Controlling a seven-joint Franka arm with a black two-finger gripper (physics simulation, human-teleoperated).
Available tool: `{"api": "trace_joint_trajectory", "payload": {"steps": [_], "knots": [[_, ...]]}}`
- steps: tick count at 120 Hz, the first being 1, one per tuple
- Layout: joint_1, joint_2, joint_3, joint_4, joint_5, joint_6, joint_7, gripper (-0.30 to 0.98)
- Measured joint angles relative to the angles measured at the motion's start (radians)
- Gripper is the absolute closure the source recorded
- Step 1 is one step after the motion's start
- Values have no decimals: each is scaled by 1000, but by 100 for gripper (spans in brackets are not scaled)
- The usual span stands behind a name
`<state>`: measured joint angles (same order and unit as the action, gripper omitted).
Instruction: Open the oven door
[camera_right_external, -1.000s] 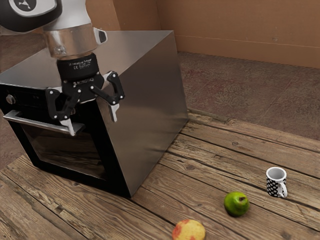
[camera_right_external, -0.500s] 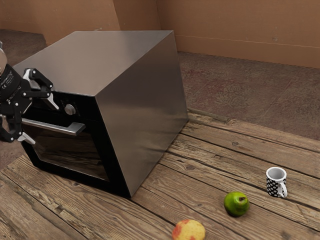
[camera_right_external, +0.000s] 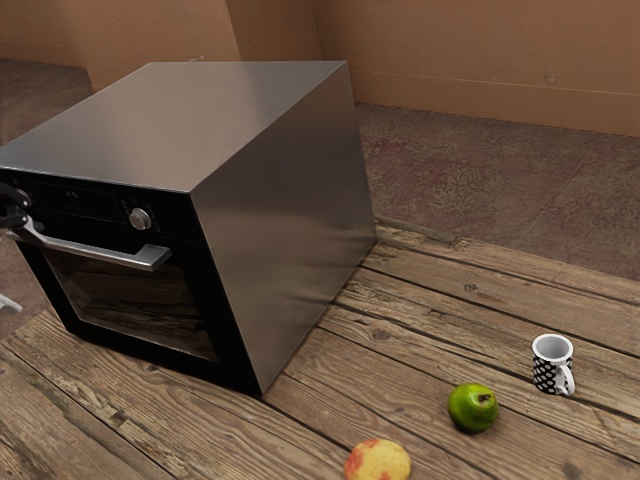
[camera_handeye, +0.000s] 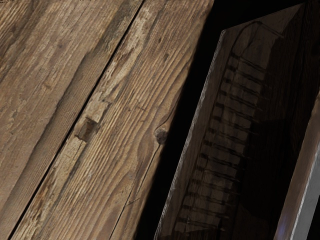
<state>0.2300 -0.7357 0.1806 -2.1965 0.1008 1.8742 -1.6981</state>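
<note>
Our fingers (camera_right_external: 9, 303) are spread wide, nothing gripped. They're near one end of the handle (camera_right_external: 100, 252); an off-centre grab could slip, leaving the oven door (camera_right_external: 140, 305) closed.

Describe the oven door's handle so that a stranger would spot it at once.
Find the big metal-sided oven on the wooden table. On its black front, the handle is the silvery bar running across, just above the dark window. Long and straight, it juts outward, unlike the small round knob on the panel above it.
</note>
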Motion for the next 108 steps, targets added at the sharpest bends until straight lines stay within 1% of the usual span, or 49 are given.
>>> {"api": "trace_joint_trajectory", "payload": {"steps": [6, 21, 31, 39, 71, 108], "knots": [[1, 8, 0, 1, 3, 7, 23, 0], [-15, 24, 0, 0, 48, 39, 90, 0], [-19, 38, 1, -1, 66, 63, 135, 0], [-25, 53, 18, -2, 74, 81, 167, 0], [-19, 89, 28, -1, 84, 135, 266, 0], [-27, 118, 31, -13, 79, 199, 337, 0]]}}
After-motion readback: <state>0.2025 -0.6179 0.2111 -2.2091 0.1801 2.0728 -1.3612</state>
